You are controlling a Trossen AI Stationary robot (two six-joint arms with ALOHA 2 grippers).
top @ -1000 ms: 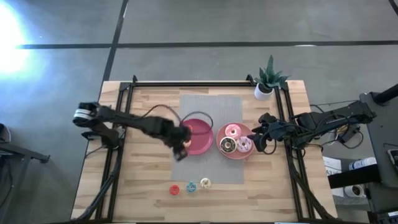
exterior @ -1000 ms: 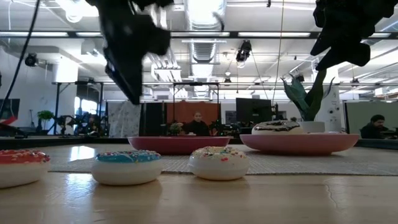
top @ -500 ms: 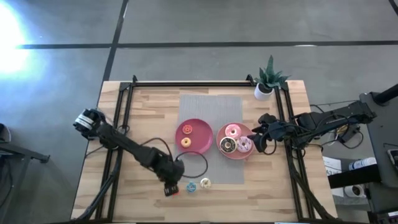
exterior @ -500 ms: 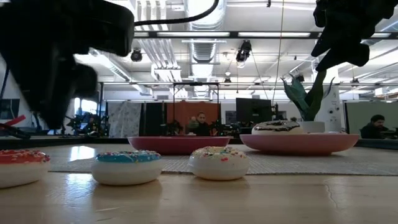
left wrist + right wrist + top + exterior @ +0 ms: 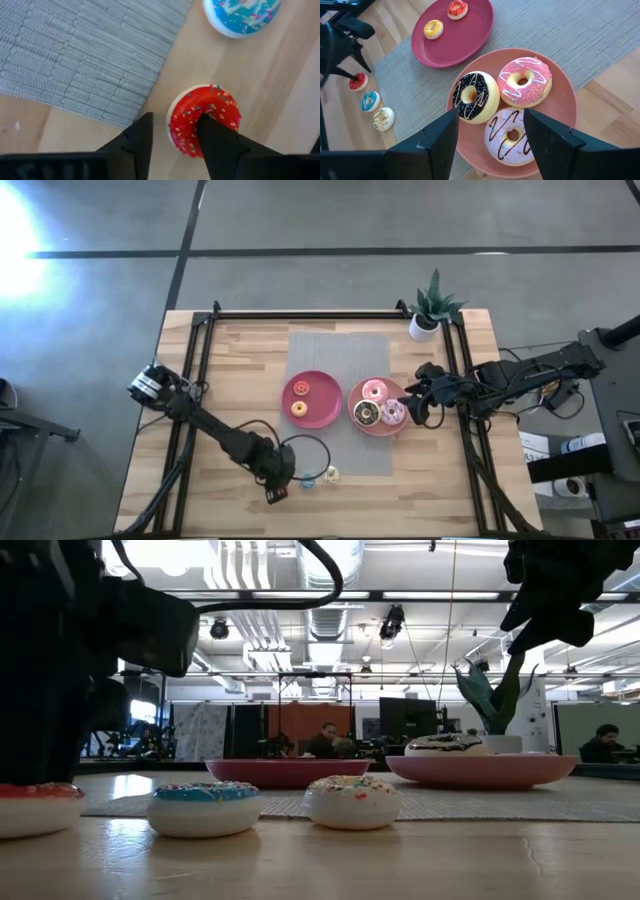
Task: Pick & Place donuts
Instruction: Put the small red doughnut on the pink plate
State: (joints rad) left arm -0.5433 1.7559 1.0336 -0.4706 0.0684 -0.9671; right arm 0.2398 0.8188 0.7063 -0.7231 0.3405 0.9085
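Straddling the red donut (image 5: 204, 120), the spread left pincer (image 5: 174, 131) neighbours the blue donut (image 5: 241, 16).

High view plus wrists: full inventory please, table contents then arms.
Large donuts: 3, pink donut, chocolate donut, pale donut, on salmon plate.
Tiny donuts, plated: 2, yellow donut, red-orange donut, on dark pink plate.
Tiny donuts, on wood: 3, red donut, blue donut, cream donut, row by the mat's edge.
Mat: 1, grey, under both plates.
Plant: 1, green, white pot, table corner.
Left gripper: open, one finger in red donut's hole.
Right gripper: open, above salmon plate.
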